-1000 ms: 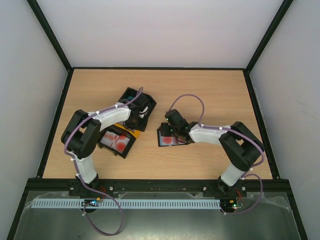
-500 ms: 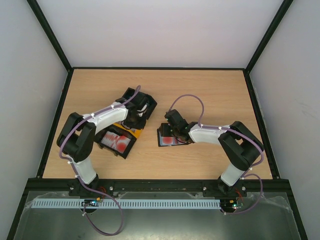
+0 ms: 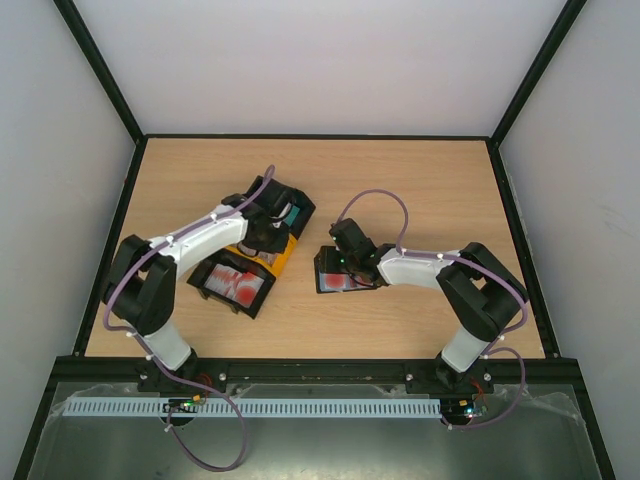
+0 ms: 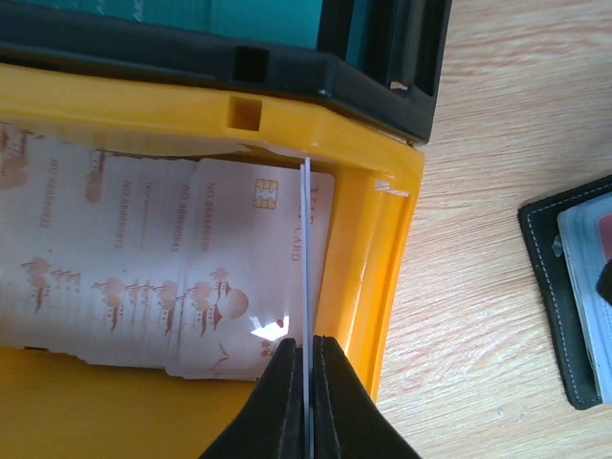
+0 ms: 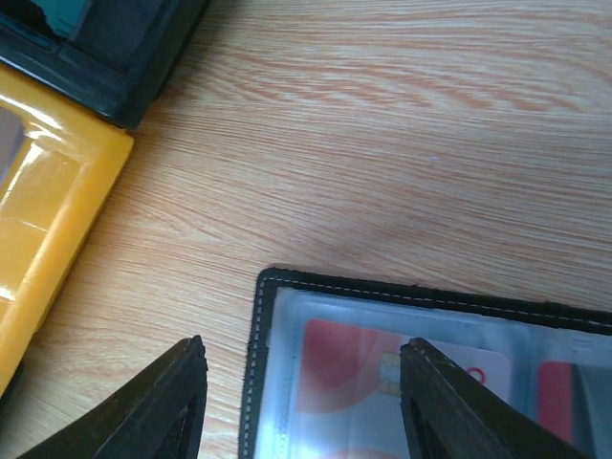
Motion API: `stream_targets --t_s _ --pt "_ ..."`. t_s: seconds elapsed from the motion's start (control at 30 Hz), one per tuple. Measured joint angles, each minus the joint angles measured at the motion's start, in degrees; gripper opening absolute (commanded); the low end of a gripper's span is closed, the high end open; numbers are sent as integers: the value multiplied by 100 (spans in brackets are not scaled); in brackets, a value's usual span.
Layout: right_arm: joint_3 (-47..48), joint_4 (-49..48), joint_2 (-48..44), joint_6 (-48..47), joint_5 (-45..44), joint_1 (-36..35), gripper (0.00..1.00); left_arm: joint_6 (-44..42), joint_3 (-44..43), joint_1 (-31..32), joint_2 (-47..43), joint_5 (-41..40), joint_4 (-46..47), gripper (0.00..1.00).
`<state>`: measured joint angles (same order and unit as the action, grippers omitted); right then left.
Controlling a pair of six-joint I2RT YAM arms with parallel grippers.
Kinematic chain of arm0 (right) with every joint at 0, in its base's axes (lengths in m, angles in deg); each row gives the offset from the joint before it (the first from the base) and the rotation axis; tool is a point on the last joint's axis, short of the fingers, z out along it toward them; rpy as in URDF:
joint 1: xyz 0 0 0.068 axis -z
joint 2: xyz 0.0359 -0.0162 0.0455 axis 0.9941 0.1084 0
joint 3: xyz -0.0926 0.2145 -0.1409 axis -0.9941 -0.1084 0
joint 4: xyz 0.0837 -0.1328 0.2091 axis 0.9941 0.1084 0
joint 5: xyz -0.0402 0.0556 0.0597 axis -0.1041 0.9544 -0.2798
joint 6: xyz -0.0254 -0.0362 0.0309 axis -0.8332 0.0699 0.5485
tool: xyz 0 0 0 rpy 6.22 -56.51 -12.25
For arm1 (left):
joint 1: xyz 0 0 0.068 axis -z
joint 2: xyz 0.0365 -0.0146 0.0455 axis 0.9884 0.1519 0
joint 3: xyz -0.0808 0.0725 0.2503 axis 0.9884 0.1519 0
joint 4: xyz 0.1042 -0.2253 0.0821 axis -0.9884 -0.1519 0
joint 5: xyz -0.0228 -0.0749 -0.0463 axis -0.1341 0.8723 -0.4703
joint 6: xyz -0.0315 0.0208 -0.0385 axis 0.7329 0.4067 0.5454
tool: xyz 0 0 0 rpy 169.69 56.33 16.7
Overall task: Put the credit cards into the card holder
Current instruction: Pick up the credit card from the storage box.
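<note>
So the left arm point(image 3: 195, 238) is stretched well out from its base, elbow bent out to the left and forearm running diagonally up and right over the trays, with the wrist tipped down into the yellow plastic tray point(image 4: 373, 249). The left gripper point(image 4: 306, 346) is pinched fully closed on a single thin pale white-pink credit card point(image 4: 306, 249). From the wrist camera the card is edge-on, just a thin white line between the two black fingers. It stands up on edge above the rest of the pale white-pink card stack point(image 4: 143, 258), which lies flat in the yellow tray close to its right wall.

Right behind that is the black plastic tray point(image 4: 287, 67) with the teal cards point(image 4: 258, 19), its edge touching the yellow one. From overhead there's a second black tray point(image 3: 222, 302) on the near side holding the red-and-white cards point(image 3: 235, 283).

The right arm point(image 3: 420, 268) is folded back on itself, elbow out to the right and forearm pointing left, wrist angled down over the small black leather-like card holder point(image 5: 382, 290). The holder lies open and flat on the wooden table point(image 3: 420, 190), just right of the trays but not touching them. At least one red card point(image 5: 339, 363) is sitting in a clear inner pocket. The right gripper point(image 5: 304, 349) has its fingers spread wide with nothing between them, one out past the holder's left edge and the other over that pocket. I can't tell if the tips are actually touching the holder.
</note>
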<state>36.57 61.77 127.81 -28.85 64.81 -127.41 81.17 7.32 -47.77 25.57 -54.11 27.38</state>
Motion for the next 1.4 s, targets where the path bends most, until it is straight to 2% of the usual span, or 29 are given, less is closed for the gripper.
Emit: stream_targets --t_s 0.33,0.57,0.77,0.9,1.03,1.27,1.4 --pt "157 -645 -9 529 1069 0 67 177 144 -243 -1049 -101 85 2" --pt "181 -2129 -157 1528 2074 0 81 505 227 -929 -2363 990 588 3" --pt "13 -3386 -929 2190 2391 17 82 1224 516 -1082 -3198 2243 1652 2" --pt "13 -4033 -1274 2583 2555 50 78 1851 813 -1093 -3547 2979 2647 3" --pt "76 -4264 -1445 2848 2677 52 65 2417 922 -1095 -3670 3510 3381 2" --pt "216 -4417 -1786 3067 2684 79 41 3115 898 -1097 -3709 4127 4015 2" --pt "278 -4623 -1810 3230 2743 92 36 3421 898 -1097 -3744 4339 4280 3"
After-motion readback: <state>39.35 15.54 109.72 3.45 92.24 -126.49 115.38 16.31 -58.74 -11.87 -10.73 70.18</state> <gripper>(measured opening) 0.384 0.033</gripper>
